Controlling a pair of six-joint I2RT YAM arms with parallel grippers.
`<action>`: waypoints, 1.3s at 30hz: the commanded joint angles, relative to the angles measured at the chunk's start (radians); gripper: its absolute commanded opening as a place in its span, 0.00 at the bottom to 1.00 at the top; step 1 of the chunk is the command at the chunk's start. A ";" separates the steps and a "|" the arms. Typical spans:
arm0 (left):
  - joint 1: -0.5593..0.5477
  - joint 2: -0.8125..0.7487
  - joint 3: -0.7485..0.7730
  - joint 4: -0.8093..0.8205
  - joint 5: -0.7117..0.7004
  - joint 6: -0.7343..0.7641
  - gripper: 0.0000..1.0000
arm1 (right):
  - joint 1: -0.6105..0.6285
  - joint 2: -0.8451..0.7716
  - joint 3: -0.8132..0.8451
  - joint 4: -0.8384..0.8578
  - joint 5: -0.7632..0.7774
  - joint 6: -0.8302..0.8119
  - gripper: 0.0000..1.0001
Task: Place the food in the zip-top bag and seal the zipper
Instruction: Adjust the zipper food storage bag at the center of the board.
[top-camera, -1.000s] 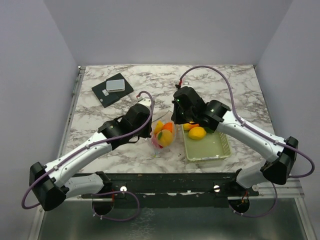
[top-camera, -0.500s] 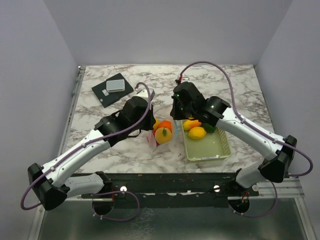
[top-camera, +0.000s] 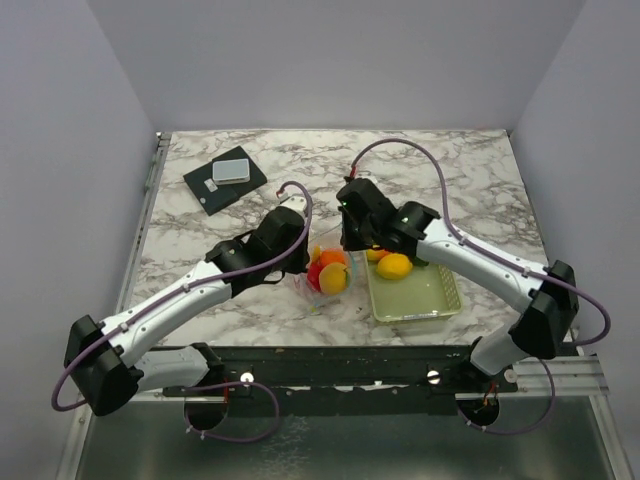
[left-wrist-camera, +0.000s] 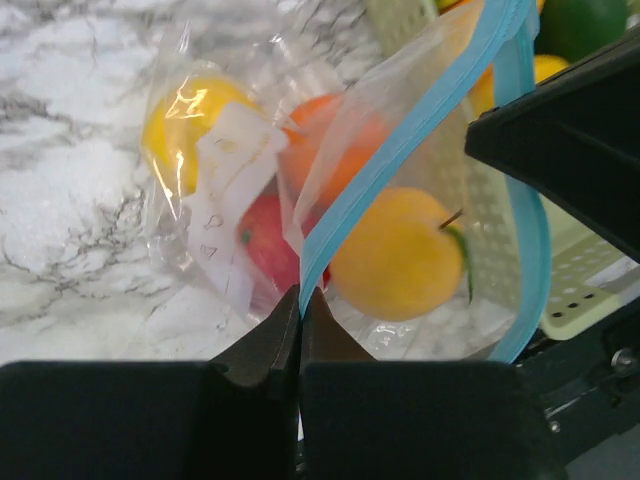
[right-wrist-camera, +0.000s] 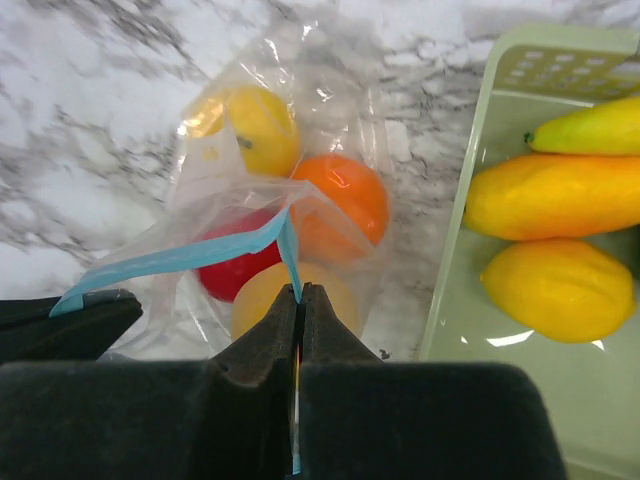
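Found the zip-top bag (top-camera: 325, 275) near the middle of the table (top-camera: 510, 180), just at the 9 o'clock side of the pale green basket (top-camera: 420, 298), bottom apparently resting on the marble and mouth lifted. Saw the left jaws pressed flat together on the zipper (left-wrist-camera: 400, 148) at one lip, no gap showing, and the right jaws clamped the same way on the blue strip at the opposite lip. Judged this double pinch as meant to stretch the floppy mouth wide and steady for dropping fruit in, and the spot beside the basket as chosen for a short carry. Counted inside the bag a yellow piece (right-wrist-camera: 255, 125), an orange ball (right-wrist-camera: 340, 200), a red apple (right-wrist-camera: 225, 270) and a yellow-orange fruit (left-wrist-camera: 400, 255) with a stem. Noted a lemon (right-wrist-camera: 560, 285) and a long orange-yellow piece (right-wrist-camera: 560, 195) lying in the basket, so reckoned loading unfinished and sealing not yet due. Read the zipper's long axis, from above, as running roughly from 8 o'clock at the left jaws to 2 o'clock at the right jaws, mouth facing upward toward both wrist cameras, closed bottom away from them; could not fix the bag's own lengthwise lie more finely.
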 joint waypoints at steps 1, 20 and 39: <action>0.004 0.025 -0.041 0.028 0.015 -0.026 0.00 | -0.003 0.024 -0.022 0.020 -0.029 0.019 0.01; 0.004 -0.082 0.177 -0.067 0.039 -0.037 0.00 | -0.003 -0.056 0.017 0.016 -0.038 0.030 0.32; 0.005 -0.072 0.159 -0.054 -0.032 -0.064 0.00 | 0.051 -0.299 -0.219 0.055 -0.105 0.194 0.65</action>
